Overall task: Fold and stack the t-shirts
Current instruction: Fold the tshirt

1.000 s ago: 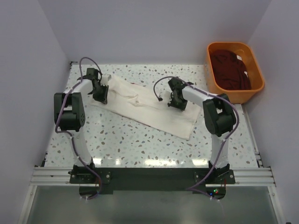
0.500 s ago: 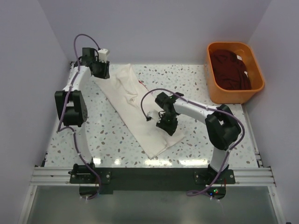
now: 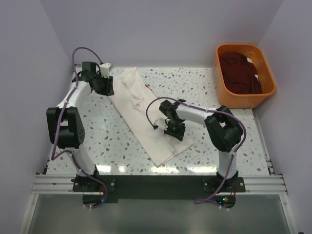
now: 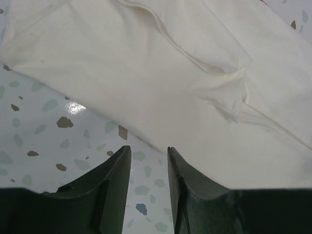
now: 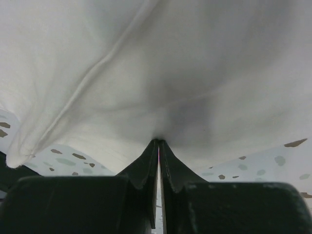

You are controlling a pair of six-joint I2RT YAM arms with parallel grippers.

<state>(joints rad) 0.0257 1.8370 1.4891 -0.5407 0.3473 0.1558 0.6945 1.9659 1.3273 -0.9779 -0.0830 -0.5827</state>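
Two shirts and one tub entered.

1. Cream-white t-shirt (image 3: 139,112): lies as a long diagonal band on the table (image 3: 107,141), running from the far-left corner toward the middle of the near edge. We see soft folds and a seam ridge in the left wrist view.
2. Dark maroon t-shirt (image 3: 241,73): heaped inside the orange tub (image 3: 243,101), which stands at the far-right corner, close beside the right arm.
3. Left gripper (image 4: 148,151): near the far-left corner, jaws apart with nothing between them, above bare speckled table just beside the cream shirt's edge.
4. Right gripper (image 5: 158,141): at the band's right edge, fingers pressed together, tips on the cream cloth.
5. Purple cable (image 3: 147,111): loops over the shirt beside that gripper.
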